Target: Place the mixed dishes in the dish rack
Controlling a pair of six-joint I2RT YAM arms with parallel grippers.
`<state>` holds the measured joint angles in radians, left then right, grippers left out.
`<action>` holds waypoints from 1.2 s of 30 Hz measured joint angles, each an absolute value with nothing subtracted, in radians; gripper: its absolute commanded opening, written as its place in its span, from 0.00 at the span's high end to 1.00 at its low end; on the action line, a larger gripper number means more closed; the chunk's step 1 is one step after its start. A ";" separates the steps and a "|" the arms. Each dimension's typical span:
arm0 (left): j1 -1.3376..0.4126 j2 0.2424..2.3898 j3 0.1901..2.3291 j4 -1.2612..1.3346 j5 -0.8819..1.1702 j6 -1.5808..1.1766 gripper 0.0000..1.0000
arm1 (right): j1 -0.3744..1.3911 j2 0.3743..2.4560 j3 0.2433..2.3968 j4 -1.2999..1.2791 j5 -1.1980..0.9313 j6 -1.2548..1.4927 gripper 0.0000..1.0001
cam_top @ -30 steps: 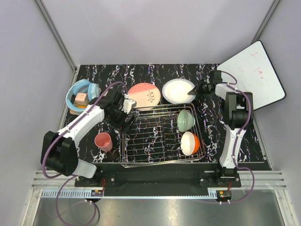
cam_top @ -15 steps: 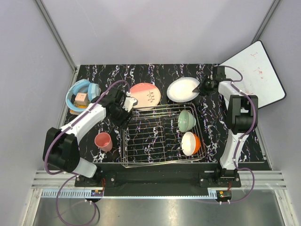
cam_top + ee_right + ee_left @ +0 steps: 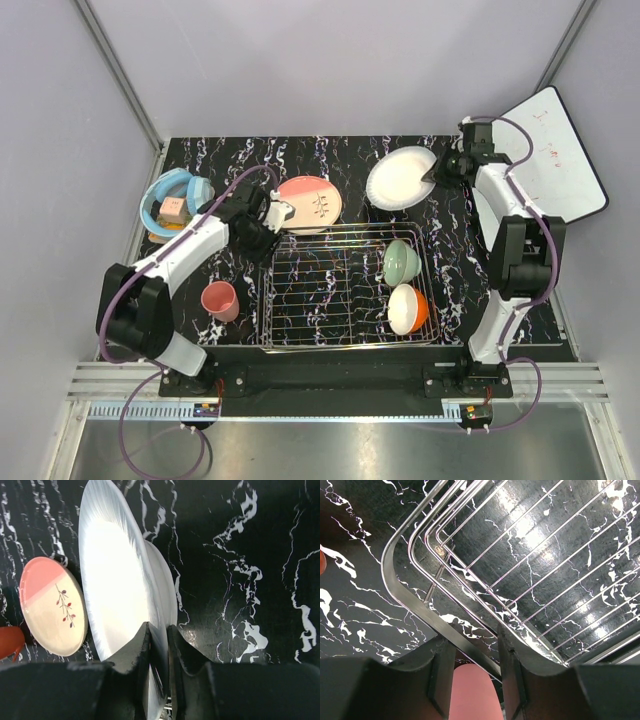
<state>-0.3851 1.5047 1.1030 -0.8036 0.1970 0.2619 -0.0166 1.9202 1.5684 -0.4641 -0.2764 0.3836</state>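
Right gripper was pinched tight on the rim of the white plate, holding it tilted over the black marble table, behind the dish rack and apart from it. Left gripper straddled the rack's far left corner wire; I couldn't tell whether it gripped. Pale green bowl and white-and-orange bowl sat at the rack's right end.
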 measured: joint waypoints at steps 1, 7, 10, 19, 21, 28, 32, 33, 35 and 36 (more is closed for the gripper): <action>-0.385 1.509 1.108 -0.809 0.197 0.262 0.70 | -0.015 1.909 1.573 -0.466 -0.276 0.374 1.00; -0.392 1.556 1.159 -0.853 0.197 0.263 0.78 | 0.017 1.811 1.601 -0.472 -0.228 0.265 1.00; -0.399 1.584 1.192 -0.877 0.203 0.263 0.80 | 0.050 1.744 1.595 -0.474 -0.199 0.197 1.00; -0.414 1.651 1.265 -0.932 0.220 0.287 0.83 | 0.145 1.417 1.270 -0.266 -0.208 -0.058 1.00; -0.414 1.668 1.287 -0.953 0.220 0.288 0.83 | 0.145 1.348 1.168 -0.192 -0.248 -0.143 1.00; -0.414 1.694 1.316 -0.979 0.226 0.284 0.82 | 0.147 1.224 0.997 -0.071 -0.356 -0.414 1.00; -0.414 1.697 1.320 -0.983 0.226 0.279 0.82 | 0.148 1.216 0.997 -0.064 -0.395 -0.467 1.00; -0.414 1.697 1.320 -0.983 0.226 0.276 0.82 | 0.148 1.212 0.997 -0.064 -0.405 -0.476 1.00; -0.414 1.702 1.324 -0.986 0.224 0.269 0.83 | 0.149 1.198 0.996 -0.064 -0.422 -0.488 1.00; -0.414 1.708 1.332 -0.993 0.223 0.264 0.85 | 0.149 1.190 0.996 -0.064 -0.432 -0.493 1.00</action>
<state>-0.4141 1.7081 1.3315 -0.9928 0.2226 0.2638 0.1490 1.1896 0.9962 -0.0639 -0.4316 -0.4934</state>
